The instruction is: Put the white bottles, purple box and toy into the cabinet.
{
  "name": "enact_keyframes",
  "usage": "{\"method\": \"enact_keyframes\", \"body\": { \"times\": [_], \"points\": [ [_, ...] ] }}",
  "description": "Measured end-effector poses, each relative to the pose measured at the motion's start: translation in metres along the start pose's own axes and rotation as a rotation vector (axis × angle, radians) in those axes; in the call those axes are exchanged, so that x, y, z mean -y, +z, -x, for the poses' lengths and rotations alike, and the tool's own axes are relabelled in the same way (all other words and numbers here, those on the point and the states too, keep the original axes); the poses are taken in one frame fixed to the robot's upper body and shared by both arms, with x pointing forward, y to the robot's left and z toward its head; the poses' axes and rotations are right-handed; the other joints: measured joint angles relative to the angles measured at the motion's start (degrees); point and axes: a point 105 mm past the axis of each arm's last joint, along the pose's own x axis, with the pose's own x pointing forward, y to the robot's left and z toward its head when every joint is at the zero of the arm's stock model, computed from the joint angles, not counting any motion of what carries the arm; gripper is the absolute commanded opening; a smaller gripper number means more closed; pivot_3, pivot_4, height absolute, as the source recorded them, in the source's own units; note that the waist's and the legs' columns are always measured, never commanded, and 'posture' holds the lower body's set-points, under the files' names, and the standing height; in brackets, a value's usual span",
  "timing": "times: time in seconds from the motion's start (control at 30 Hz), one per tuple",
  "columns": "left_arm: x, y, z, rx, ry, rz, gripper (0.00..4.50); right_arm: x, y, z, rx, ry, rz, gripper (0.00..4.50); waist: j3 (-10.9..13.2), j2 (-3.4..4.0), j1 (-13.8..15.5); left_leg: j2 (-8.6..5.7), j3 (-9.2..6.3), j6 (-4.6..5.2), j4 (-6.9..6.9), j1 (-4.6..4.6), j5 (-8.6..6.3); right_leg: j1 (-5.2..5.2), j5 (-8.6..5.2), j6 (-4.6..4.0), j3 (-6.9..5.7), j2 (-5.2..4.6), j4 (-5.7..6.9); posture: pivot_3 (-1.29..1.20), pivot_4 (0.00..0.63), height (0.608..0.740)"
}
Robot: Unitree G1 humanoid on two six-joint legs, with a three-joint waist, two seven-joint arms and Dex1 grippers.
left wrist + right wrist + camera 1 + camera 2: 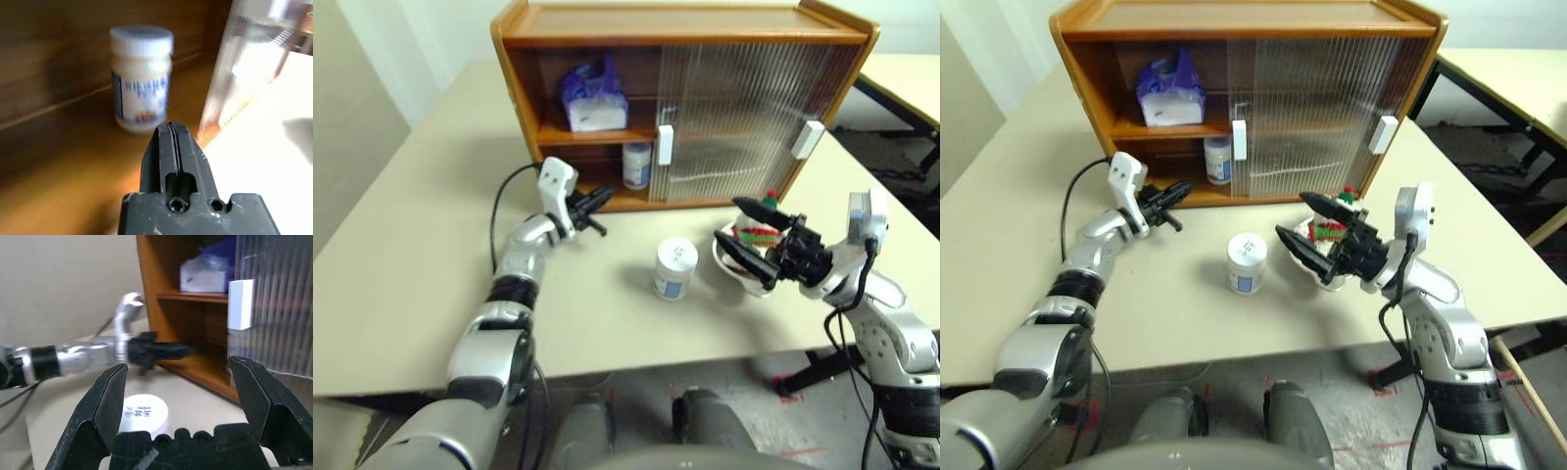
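Note:
The wooden cabinet (685, 22) stands at the back of the table, its left part open. The purple box (594, 98) lies on its inner shelf. One white bottle (636, 164) stands upright on the cabinet floor below, and the left wrist view shows this bottle (142, 78) close ahead. My left gripper (603, 201) is shut and empty, just outside the opening, pointing at that bottle. A second white bottle (674, 268) stands on the table. To its right the toy (760, 232) sits in a bowl (736, 266). My right gripper (732, 223) hovers open over the bowl's near side.
The ribbed sliding doors (744, 108) with white handles (665, 145) cover the cabinet's middle and right. A second table (906, 78) stands at the far right. A black cable (499, 211) loops beside my left forearm. Bare tabletop (421, 225) lies to the left.

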Motion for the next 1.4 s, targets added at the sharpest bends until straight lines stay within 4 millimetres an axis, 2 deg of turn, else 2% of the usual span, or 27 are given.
{"method": "enact_keyframes", "body": {
  "times": [0.13, 0.23, 0.33, 0.5, 0.57, 0.97, 1.33, 1.4],
  "points": [
    [0.017, 0.001, 0.037, -0.044, -0.208, -0.074, 2.15, 0.008, 0.001, 0.009, -0.034, 0.019, 0.017, 4.50, 0.01, 0.01, 0.14, 0.03, -0.01, 0.00, 0.00, 0.05, 0.00, 0.02, -0.02, -0.12, -0.03, -0.05, 0.03, 0.02, 0.000, 0.740],
    [0.042, -0.007, 0.062, -0.129, -0.429, -0.139, 3.21, 0.010, 0.002, 0.011, -0.035, 0.034, 0.015, 4.50, -0.02, 0.10, 0.21, 0.03, 0.00, 0.00, 0.00, 0.07, 0.00, 0.03, -0.13, -0.27, -0.04, -0.11, 0.04, 0.02, 0.000, 0.740],
    [0.070, -0.019, 0.069, -0.158, -0.591, -0.130, 4.43, 0.010, -0.001, 0.012, -0.040, 0.037, 0.005, 4.50, 0.02, 0.19, 0.62, 0.03, 0.01, 0.00, 0.01, 0.05, 0.00, 0.04, -0.29, -0.44, -0.10, -0.55, 0.04, 0.01, 0.000, 0.740],
    [0.101, -0.018, 0.051, -0.111, -0.683, -0.125, 4.48, 0.010, -0.001, 0.012, -0.037, 0.037, 0.002, 4.50, 0.03, 0.22, 1.43, 0.00, 0.07, 0.03, 0.01, 0.07, 0.02, 0.06, -0.25, -0.09, -0.20, -0.63, 0.08, 0.00, 0.000, 0.740],
    [0.107, -0.021, 0.046, -0.114, -0.690, -0.151, 4.48, 0.010, -0.002, 0.012, -0.038, 0.036, 0.001, 4.50, 0.03, 0.24, 1.55, 0.00, 0.07, 0.05, 0.01, 0.06, 0.03, 0.05, -0.26, -0.04, -0.15, -0.23, 0.10, -0.01, 0.000, 0.740],
    [0.118, -0.049, 0.009, -0.163, -0.610, -0.091, 4.48, 0.006, 0.000, 0.014, -0.043, 0.032, 0.016, 4.50, 0.01, 0.27, 1.42, 0.03, 0.06, 0.29, 0.02, 0.06, 0.17, 0.04, -0.34, 0.06, -0.01, -0.01, 0.08, -0.04, 0.000, 0.740],
    [0.136, -0.050, -0.008, -0.136, -0.642, -0.076, 4.48, 0.003, 0.004, 0.014, -0.047, 0.026, 0.032, 4.50, 0.01, 0.28, 1.44, 0.01, 0.07, 0.16, 0.03, 0.06, 0.09, 0.05, -0.37, 0.12, -0.01, -0.01, 0.07, -0.04, 0.000, 0.740],
    [0.138, -0.049, -0.009, -0.131, -0.644, -0.065, 3.91, 0.003, 0.004, 0.013, -0.049, 0.021, 0.032, 4.50, 0.01, 0.28, 1.46, 0.01, 0.07, 0.17, 0.03, 0.06, 0.10, 0.05, -0.38, 0.13, -0.01, -0.01, 0.07, -0.04, 0.000, 0.740]
  ]
}}
